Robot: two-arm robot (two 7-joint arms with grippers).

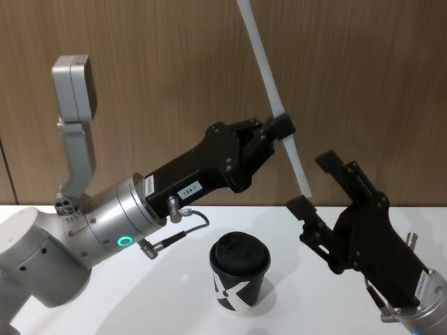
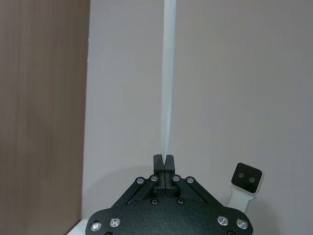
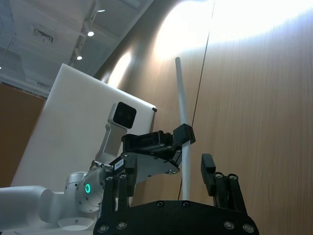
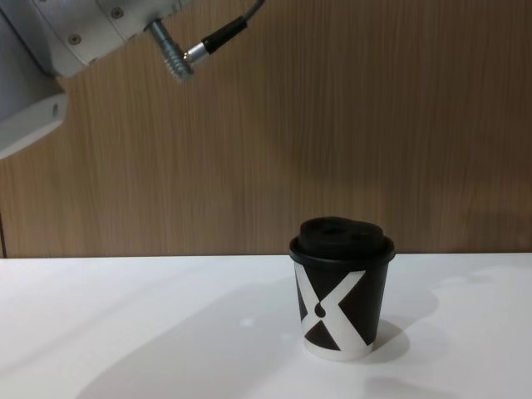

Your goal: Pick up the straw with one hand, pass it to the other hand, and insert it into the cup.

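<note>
One straw (image 1: 262,56), nipped in left pincer (image 1: 281,128)

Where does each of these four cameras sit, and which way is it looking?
Head: up high, looking down; left gripper clamps the straw, right gripper open at its lower end, cup below.
Chest: low, looking across the table at the cup; left arm's silver wrist at top left.
Left wrist: along its own shut fingers, up the straw.
Right wrist: past its own open fingers at the straw and left gripper.
Head and chest share the cup.
</note>
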